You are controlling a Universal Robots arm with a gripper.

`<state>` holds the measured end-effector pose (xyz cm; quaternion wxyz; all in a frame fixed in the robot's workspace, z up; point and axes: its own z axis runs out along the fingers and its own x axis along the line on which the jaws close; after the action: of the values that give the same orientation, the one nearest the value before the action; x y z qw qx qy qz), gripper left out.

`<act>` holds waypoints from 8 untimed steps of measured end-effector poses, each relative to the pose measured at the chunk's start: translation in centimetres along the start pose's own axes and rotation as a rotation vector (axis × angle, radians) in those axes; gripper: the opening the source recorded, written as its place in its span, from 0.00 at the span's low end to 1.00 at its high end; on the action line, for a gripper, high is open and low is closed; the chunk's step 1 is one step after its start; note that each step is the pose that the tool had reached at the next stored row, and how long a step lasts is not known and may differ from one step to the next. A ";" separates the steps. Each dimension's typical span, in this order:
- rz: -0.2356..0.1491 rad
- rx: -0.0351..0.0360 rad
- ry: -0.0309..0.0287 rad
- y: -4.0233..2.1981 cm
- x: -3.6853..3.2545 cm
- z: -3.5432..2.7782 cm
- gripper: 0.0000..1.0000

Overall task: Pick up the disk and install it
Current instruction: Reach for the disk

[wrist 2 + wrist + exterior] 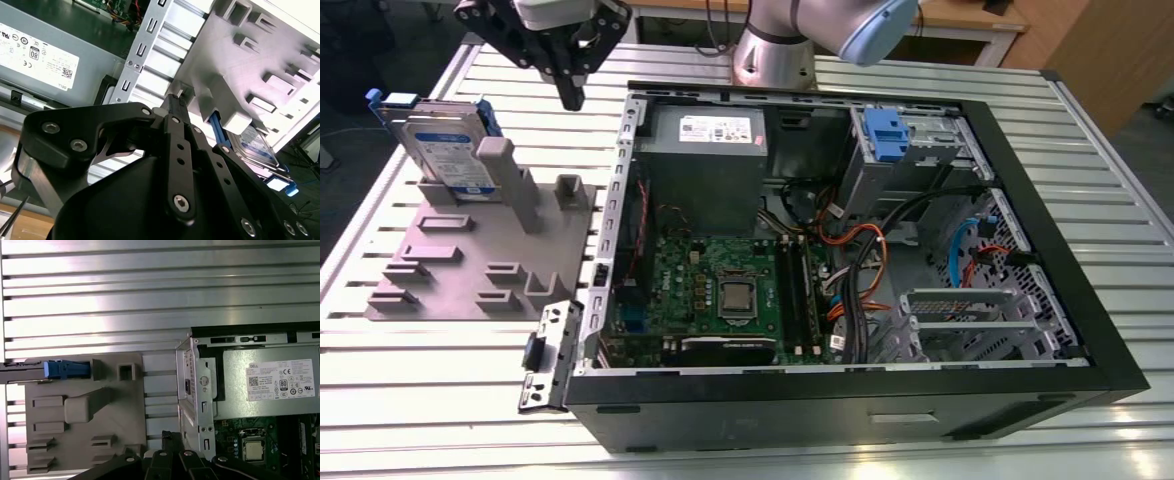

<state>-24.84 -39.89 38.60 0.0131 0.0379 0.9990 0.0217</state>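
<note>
Seemingly together and empty, the gripper [571, 98] fingers hover above the fixture [454, 255]; the disk [450, 145] stands upright at its outer corner

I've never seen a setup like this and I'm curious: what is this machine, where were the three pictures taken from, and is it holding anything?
It is a single robot arm rising from a ribbed metal table. The exterior view comes from a camera standing off the arm; both wrist views come from cameras riding near its wrist, looking past its black jaws. On the table sit an open black computer case and a grey plastic holder. The flat silver-grey hard disk with blue rails stands upright in that holder. The jaws hang above the table near the holder and the case's edge, holding nothing; the disk is not yet picked up.
</note>
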 end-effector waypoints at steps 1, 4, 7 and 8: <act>0.000 0.0000 0.0001 -0.01 0.13 0.00 0.11; 0.000 0.0000 0.0001 -0.04 0.53 0.00 0.11; 0.000 0.0000 0.0000 -0.08 0.98 0.01 0.11; 0.000 0.0000 0.0000 -0.09 1.13 0.01 0.11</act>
<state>-25.96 -39.89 38.55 0.0131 0.0379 0.9990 0.0217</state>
